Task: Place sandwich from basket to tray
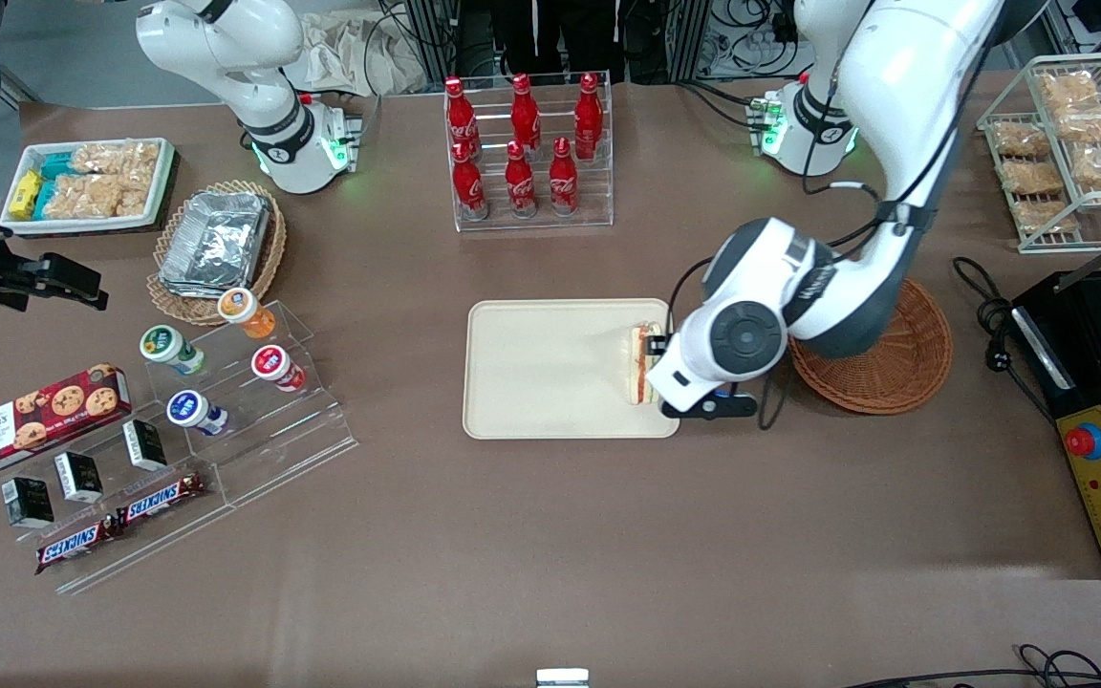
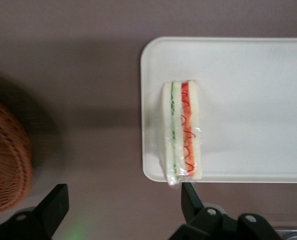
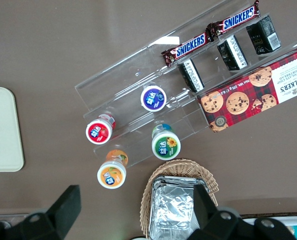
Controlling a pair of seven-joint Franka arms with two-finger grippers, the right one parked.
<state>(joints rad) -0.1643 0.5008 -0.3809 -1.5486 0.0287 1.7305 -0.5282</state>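
Sandwich point(image 2: 182, 131): film-wrapped white bread wedge, red and green filling stripes, lying on the tray point(image 1: 541, 368), a smooth cream plastic rectangle with rounded corners and a low rim; it sits at the tray's 3 o'clock edge in the front view. Basket point(image 1: 899, 358): round reddish woven wicker, nothing visible inside. Gripper point(image 2: 123, 202) above the tray edge, fingers point(image 2: 188, 199) spread, released, holding nothing. Bench point(image 1: 550, 535) matte brown.

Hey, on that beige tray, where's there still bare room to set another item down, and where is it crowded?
Most of the tray is bare, from the sandwich to its edge toward the parked arm. It is crowded only at the edge beside the basket, where the sandwich lies and the open gripper hovers above.
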